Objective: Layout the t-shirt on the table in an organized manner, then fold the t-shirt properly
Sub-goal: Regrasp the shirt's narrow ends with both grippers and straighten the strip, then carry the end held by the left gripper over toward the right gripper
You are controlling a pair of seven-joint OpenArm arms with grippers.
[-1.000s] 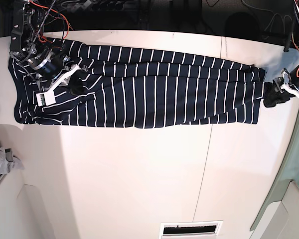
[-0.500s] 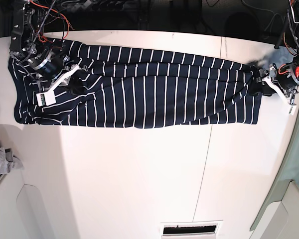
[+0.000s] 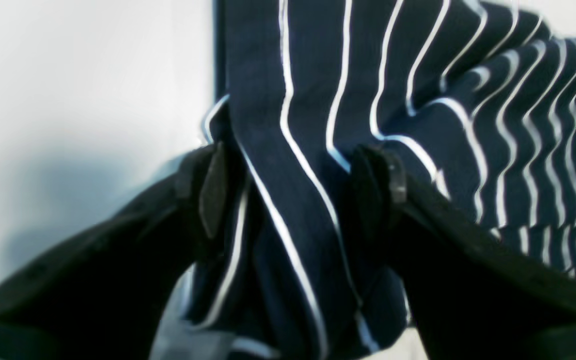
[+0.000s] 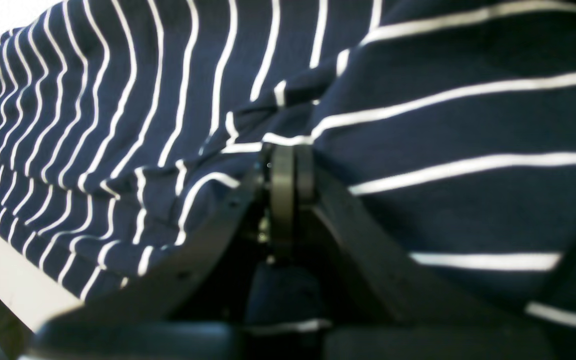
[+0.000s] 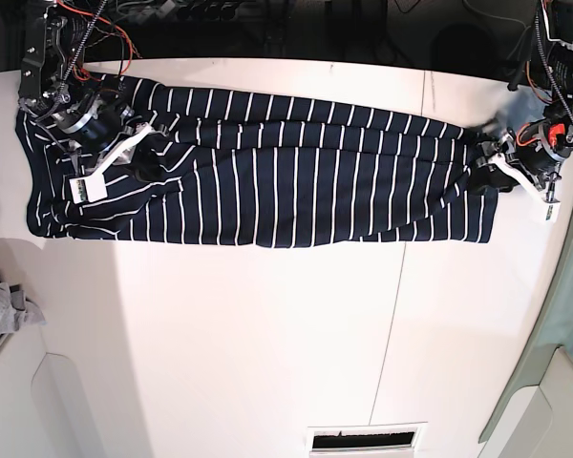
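Base view, left side: right arm is reaching down from the far-left corner of the table (image 5: 267,343), wrist angled inward over the t-shirt (image 5: 267,181). Right gripper (image 5: 138,157) is sitting on the shirt's left end, well inside the cloth edge. In the right wrist view its black fingers (image 4: 282,185) are pressing together, clenched flat against each other, with a small pinch of striped fabric puckering at the tips; cloth is bunching and wrinkling around that spot.

Middle: the navy striped shirt is lying stretched out long across the far half of the white tabletop, stripes running front to back, a loose fold running along its upper part.

Right side: left arm is coming in from the far-right corner, wrist low at the shirt's right end. Left gripper (image 5: 490,174) is standing spread wide. In the left wrist view a ridge of fabric is rising between the two fingertips (image 3: 213,190), which are straddling it; bare table is showing to one side. Image there is blurred.

Near-left edge: a grey cloth (image 5: 2,310) is lying apart from the shirt.
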